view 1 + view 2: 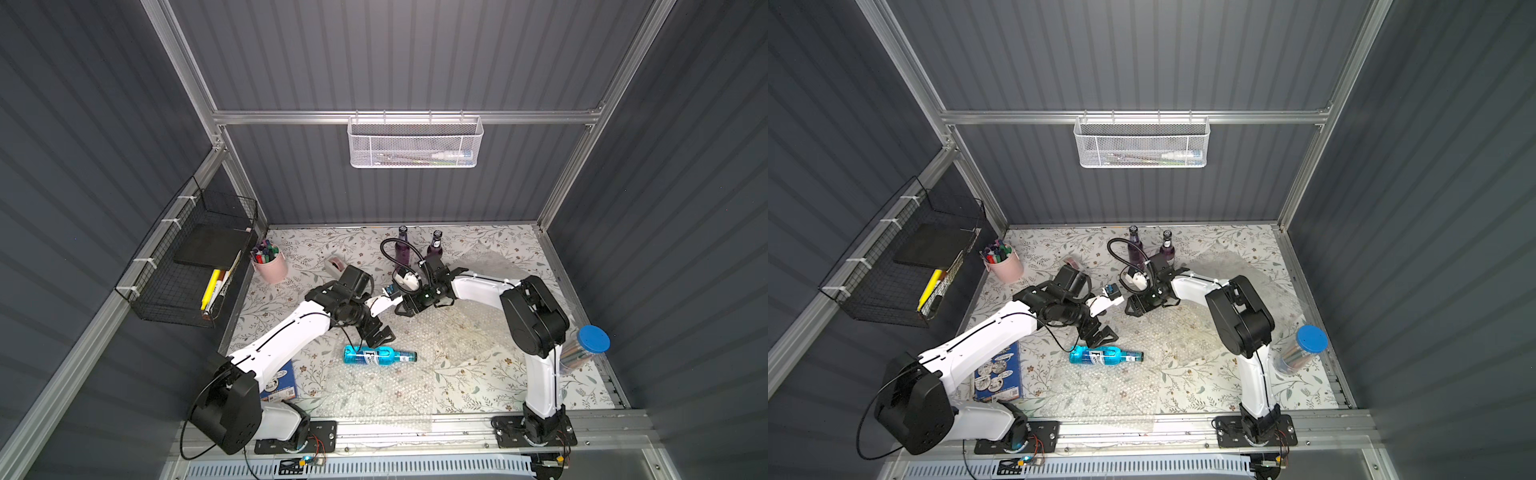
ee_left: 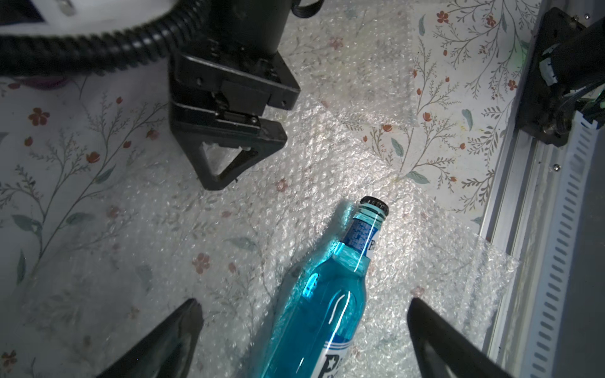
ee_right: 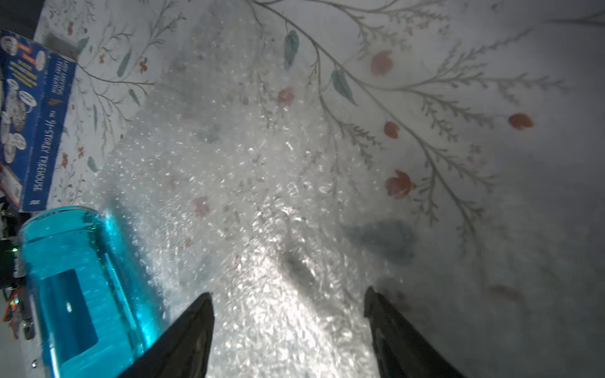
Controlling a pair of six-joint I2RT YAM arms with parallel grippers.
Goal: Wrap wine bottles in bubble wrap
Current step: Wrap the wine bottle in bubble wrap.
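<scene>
- Currently the blue wine bottle [image 1: 379, 356] lies on its side on a sheet of bubble wrap [image 1: 419, 332], near the middle of the counter [image 1: 299, 245]. Its dark cap points to the robot's right.
- The left fingers [image 2: 170, 340] are spread wide and released. In the left wrist view the blue wine bottle [image 2: 327, 311] lies under the gap between them, and neither finger touches it.
- The right fingers [image 3: 183, 340] are also apart and grasp nothing. They hang over the bubble wrap [image 3: 262, 196], a little behind the blue wine bottle [image 3: 75, 288] and not touching it.
- Two purple wine bottles [image 1: 402, 247] stand upright side by side at the back of the counter, partly behind the cable of the right arm.
- A blue book [image 1: 282, 382] lies flat on the counter near the base of the left arm.
</scene>
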